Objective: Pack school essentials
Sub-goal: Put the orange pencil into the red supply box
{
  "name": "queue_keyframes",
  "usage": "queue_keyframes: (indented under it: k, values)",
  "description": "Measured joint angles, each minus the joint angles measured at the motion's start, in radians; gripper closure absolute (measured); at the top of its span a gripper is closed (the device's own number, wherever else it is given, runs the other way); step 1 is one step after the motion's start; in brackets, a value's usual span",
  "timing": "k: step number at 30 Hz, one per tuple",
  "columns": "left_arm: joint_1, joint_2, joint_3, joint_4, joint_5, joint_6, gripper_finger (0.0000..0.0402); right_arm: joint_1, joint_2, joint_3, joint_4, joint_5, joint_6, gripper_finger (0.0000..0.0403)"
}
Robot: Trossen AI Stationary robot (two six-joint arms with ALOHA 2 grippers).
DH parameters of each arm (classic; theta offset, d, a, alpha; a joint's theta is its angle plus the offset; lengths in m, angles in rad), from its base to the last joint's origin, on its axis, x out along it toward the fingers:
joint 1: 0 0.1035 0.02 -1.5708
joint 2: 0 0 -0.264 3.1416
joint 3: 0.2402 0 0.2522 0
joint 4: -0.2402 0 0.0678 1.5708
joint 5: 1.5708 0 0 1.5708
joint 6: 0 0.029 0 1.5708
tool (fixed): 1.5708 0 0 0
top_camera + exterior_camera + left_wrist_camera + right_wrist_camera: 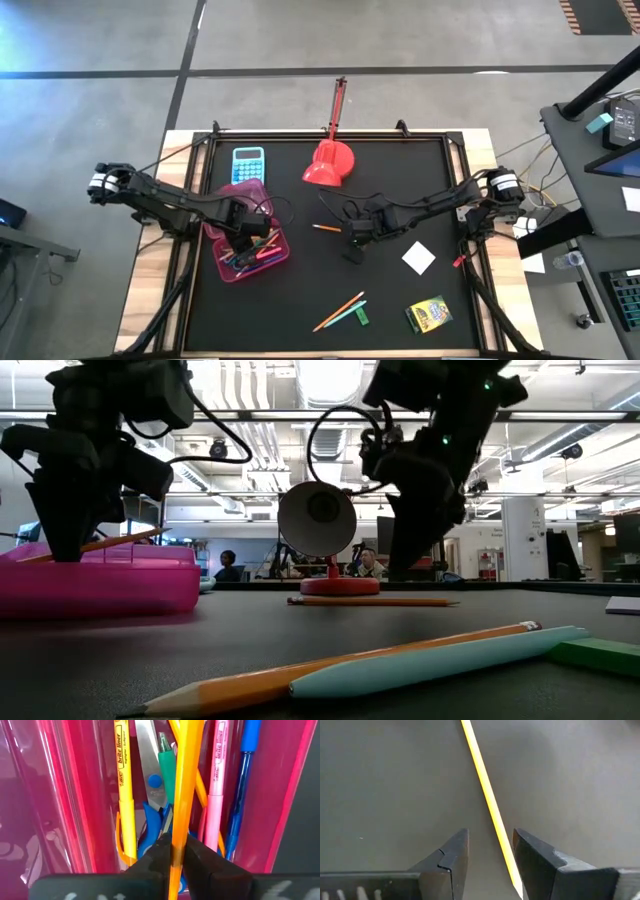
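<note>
Black matting covers the table; between the spread fingers of the right claw (490, 855) lies an orange pencil (487, 802), light, stiff, apt to roll, best pinched mid-shaft. Left claw (176, 855) pinches another pencil (184, 780) over the pink case (275, 250)

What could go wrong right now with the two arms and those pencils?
The left gripper pinches an orange pencil over the pink case, already crowded with scissors and highlighters; released askew, it may lie across them or poke over the rim. The right gripper straddles a pencil on the mat with open fingers; the pencil runs near one finger, so closing might roll or flick it instead of gripping.
</note>
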Motion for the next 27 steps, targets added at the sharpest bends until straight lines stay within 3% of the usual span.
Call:
queue_keyframes:
  k: [11, 19, 27]
  values:
    - [0.000, -0.020, 0.010, -0.002, -0.004, -0.012, 0.0305, -0.035, 0.000, -0.051, 0.028, -0.001, -0.015, 0.0219]
    - [0.000, -0.099, 0.079, 0.011, -0.005, -0.034, 0.0300, -0.053, 0.000, -0.118, 0.181, -0.027, -0.063, 0.0226]
    - [0.000, -0.214, 0.101, 0.184, -0.006, -0.060, 0.0299, -0.078, 0.000, -0.165, 0.203, -0.026, -0.114, 0.0243]
